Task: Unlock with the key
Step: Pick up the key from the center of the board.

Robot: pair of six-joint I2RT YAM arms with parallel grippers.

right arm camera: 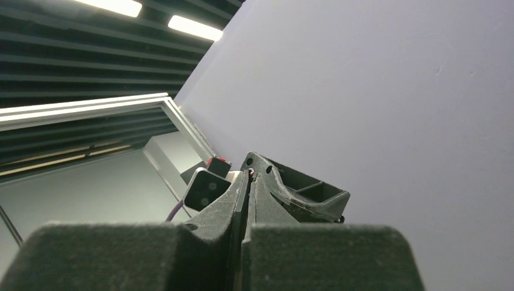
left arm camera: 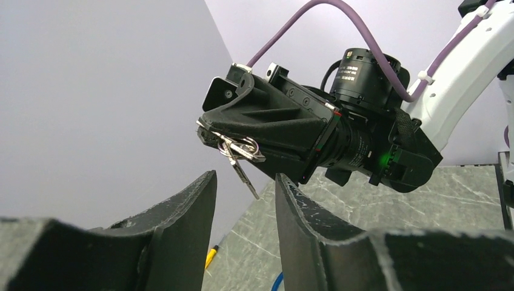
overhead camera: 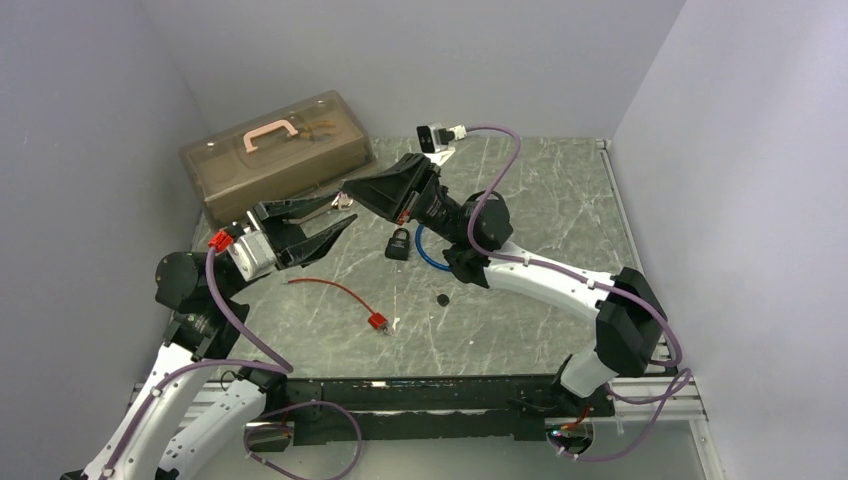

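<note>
While the right gripper (left arm camera: 209,128) is clamped on the key ring (left arm camera: 245,147) with the key (left arm camera: 241,167) dangling mid-frame just above the left gripper (left arm camera: 245,177), jaws parted and empty, we judge it early: padlock (overhead camera: 398,243) sits alone at center of the top view, with the handover, insert and turn still left.

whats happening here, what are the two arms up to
The right pincer is shut on a small silver key ring with keys, holding it up in the air. The left pincer faces it with jaws open, the dangling key lined up with their gap, not gripped. The black padlock sits untouched on the grey marbled table.
</note>
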